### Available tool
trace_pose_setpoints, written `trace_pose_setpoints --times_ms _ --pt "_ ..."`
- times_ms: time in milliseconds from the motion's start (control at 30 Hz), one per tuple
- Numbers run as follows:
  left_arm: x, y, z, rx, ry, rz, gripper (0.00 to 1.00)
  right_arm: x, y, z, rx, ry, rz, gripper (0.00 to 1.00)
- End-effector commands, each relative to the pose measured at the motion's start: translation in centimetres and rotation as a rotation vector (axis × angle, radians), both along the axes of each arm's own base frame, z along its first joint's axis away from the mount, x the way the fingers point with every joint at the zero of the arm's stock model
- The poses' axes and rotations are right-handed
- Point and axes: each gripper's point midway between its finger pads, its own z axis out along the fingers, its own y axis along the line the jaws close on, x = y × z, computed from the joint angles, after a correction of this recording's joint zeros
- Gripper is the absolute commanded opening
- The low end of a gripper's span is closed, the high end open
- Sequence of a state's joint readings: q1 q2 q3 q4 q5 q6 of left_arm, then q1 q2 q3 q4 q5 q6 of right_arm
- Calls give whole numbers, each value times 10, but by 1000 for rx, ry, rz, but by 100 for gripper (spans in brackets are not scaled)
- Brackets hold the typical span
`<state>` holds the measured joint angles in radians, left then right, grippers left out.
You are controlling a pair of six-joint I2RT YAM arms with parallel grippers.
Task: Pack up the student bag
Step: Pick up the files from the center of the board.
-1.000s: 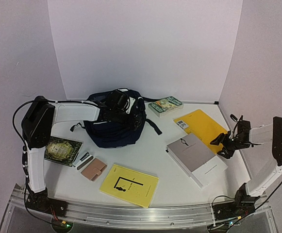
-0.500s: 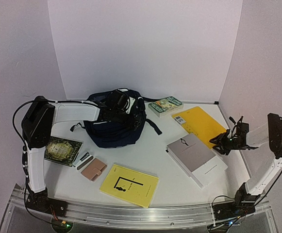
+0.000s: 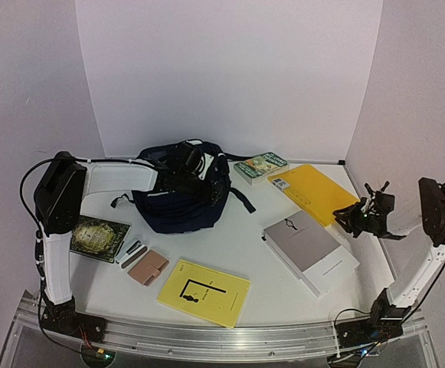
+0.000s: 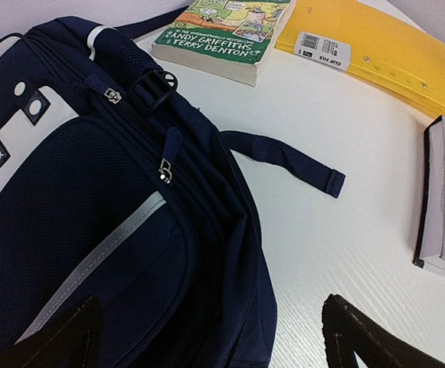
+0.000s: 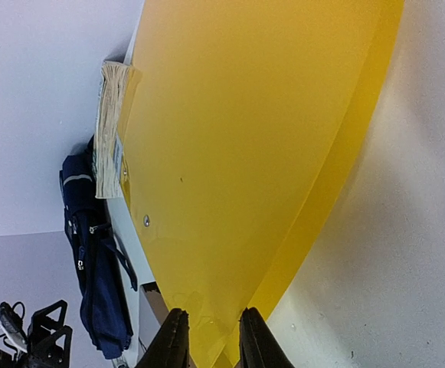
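1. The student bag [image 3: 182,195] lies on the white worktop [image 3: 233,230] at about 11 o'clock from the middle, with 12 o'clock towards the back wall. It is a dark navy bag with a pale strip on its front pocket, and one strap trails off towards 3 o'clock.
2. The left end effector [image 4: 210,303] hangs over the top of the bag with its fingers spread fully wide and nothing between them.
3. The right end effector [image 5: 212,312] is at 3 o'clock. Its fingers are drawn close together and pinch the near corner of a yellow folder [image 3: 314,193].
4. The folder runs from that grip towards 11 o'clock, with its barcode label at the far end.
5. A green paperback [image 3: 260,165] lies at 1 o'clock, just beside the folder's far end and near the bag's top.
6. A thick grey book [image 3: 308,249] rests at 4 o'clock, beside the folder's near edge.
7. A yellow booklet [image 3: 204,292] lies at 6 o'clock.
8. A pink wallet [image 3: 148,267] and a small grey item [image 3: 132,252] sit side by side at 8 o'clock.
9. A dark green book [image 3: 98,237] lies at 9 o'clock, beside the left arm's upright.
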<state>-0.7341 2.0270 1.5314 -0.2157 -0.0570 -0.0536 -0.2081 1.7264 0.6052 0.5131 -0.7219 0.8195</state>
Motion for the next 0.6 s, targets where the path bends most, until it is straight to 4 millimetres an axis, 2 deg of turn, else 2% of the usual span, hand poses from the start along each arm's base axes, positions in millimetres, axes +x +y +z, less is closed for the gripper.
trace_pose_setpoints --times_ms 0,100,267,467,567 --pt "4 -3 23 -26 -54 5 100 21 0 24 23 -131 -11 23" --pt "5 -3 24 -27 -55 9 100 26 -2 20 34 -135 -32 32" --pt "5 -2 23 -23 -55 10 100 35 4 12 74 -140 -46 33" --pt "4 -1 24 -18 -53 14 100 50 10 23 100 -193 -53 24" --pt "4 0 24 -18 -51 19 100 54 9 34 104 -221 -54 12"
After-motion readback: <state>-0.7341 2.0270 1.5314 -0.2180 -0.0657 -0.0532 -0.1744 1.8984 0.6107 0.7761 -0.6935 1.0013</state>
